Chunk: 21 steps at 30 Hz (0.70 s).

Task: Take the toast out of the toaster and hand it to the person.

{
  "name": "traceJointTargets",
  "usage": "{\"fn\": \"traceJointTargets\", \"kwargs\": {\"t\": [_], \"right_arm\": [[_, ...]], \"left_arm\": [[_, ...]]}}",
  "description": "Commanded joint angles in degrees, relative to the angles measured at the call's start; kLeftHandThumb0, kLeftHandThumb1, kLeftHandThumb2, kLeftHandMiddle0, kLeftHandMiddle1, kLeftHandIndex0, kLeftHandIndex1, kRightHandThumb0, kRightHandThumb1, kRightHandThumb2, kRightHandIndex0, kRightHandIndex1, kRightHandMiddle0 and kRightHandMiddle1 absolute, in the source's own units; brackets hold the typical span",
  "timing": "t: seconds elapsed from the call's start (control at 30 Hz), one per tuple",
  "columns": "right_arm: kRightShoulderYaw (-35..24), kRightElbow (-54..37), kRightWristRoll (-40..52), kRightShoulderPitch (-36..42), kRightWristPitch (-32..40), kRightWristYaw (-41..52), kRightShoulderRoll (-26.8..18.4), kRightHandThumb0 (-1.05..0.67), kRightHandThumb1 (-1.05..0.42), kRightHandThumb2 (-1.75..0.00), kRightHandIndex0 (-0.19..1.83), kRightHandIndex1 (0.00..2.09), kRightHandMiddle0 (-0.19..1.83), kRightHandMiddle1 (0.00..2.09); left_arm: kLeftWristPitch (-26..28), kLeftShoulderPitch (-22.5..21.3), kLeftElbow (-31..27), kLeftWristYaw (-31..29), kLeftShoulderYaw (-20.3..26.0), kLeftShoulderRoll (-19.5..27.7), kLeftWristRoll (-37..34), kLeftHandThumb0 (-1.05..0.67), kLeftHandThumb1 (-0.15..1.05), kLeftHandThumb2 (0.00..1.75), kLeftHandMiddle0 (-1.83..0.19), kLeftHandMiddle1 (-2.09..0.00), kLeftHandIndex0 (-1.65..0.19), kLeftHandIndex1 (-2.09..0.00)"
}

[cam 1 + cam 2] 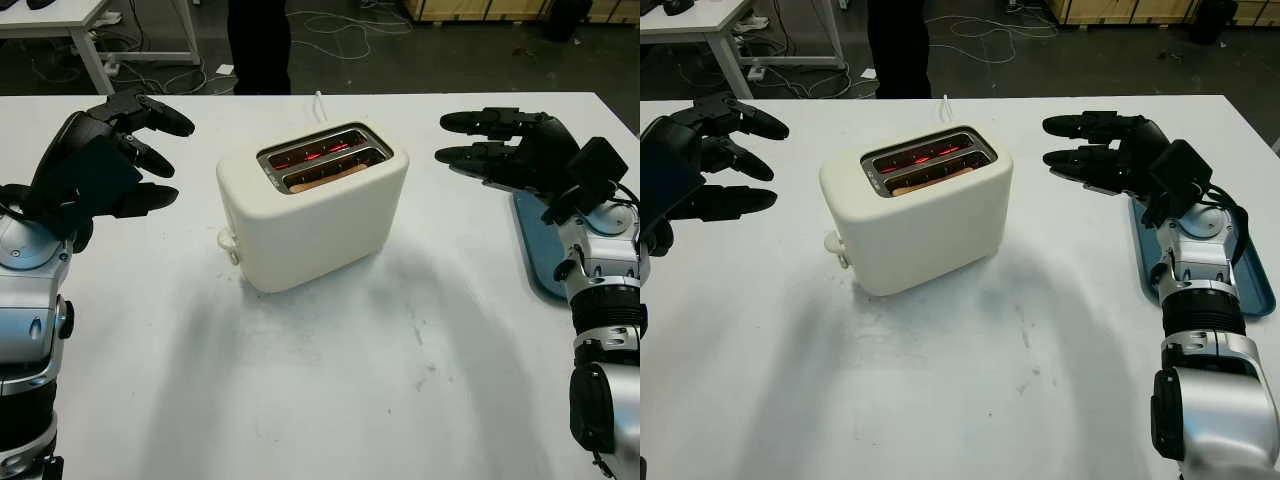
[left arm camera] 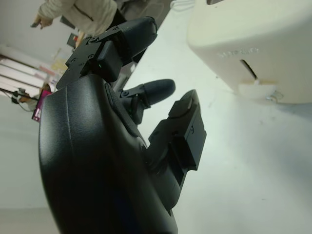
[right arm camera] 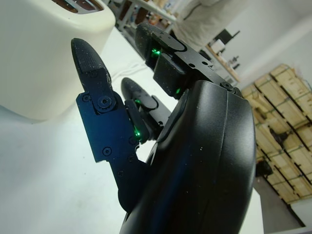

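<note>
While toast (image 1: 322,177) sits in the toaster (image 1: 310,205), a blue tray (image 1: 1252,285) lies right — apart.

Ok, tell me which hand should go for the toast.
Probably the right hand: open, it hovers beside the toaster with fingertips pointing at the slots where the toast sits. The left hand, also open, looks similarly near, so it's close.

A white table (image 1: 330,400) carries a cream toaster (image 1: 312,205); a blue tray (image 1: 1252,285) lies at its right edge.
</note>
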Motion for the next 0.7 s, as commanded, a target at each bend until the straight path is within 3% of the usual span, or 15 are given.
{"fn": "traceJointTargets", "kwargs": {"t": [0.0,0.67], "right_arm": [[-0.17,-0.28,0.16,0.00,-0.81,-0.15,0.27,-0.48,-0.76,0.00,0.98,0.01,0.87,0.00],[-0.20,0.05,0.20,-0.02,-0.56,-0.24,0.15,-0.50,-0.75,0.00,0.99,0.00,0.87,0.00]], "left_arm": [[-0.38,-0.34,-0.29,-0.27,0.64,-0.03,-0.99,0.47,0.92,0.22,-0.36,-1.44,-0.31,-1.13],[-1.21,0.09,-0.09,0.06,0.69,0.01,-1.28,0.46,0.92,0.21,-0.37,-1.46,-0.30,-1.15]]}}
